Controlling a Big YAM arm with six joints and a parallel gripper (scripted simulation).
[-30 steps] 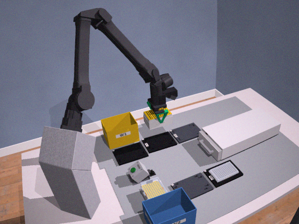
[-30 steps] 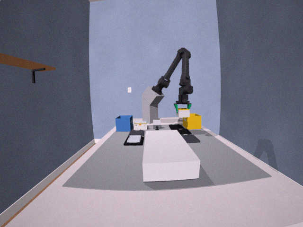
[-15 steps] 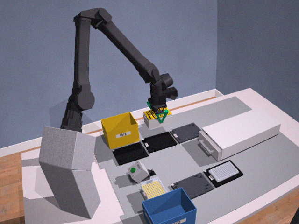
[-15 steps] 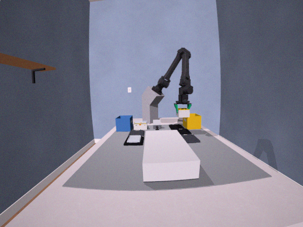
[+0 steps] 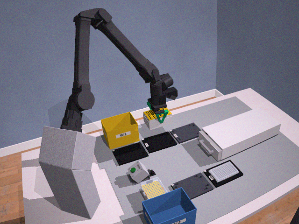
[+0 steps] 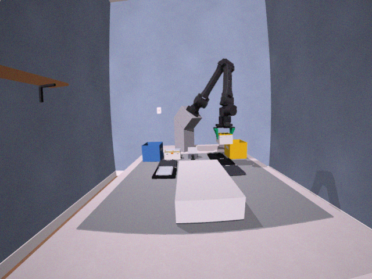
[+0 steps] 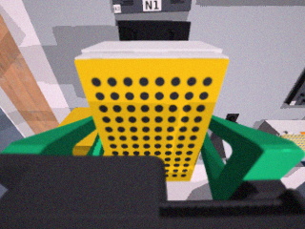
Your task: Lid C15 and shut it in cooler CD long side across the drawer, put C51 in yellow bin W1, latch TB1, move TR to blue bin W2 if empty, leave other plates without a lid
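Lab bench, well plate [image 5: 223, 171] on nest, labelled waste bin [image 5: 119, 130], tip box [image 5: 153, 189]

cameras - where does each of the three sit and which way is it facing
Top: high off the bench's blue bin corner, looking down and across at the deck; the whole arm and its grey pedestal show.
Exterior: low at the far bench end behind the cooler, facing along the bench to the arm.
Wrist: on the gripper, looking down past green fingers at the held tip rack, with its empty holes.
Shared: all three show the tip rack in the gripper; top and exterior both show the yellow bin.
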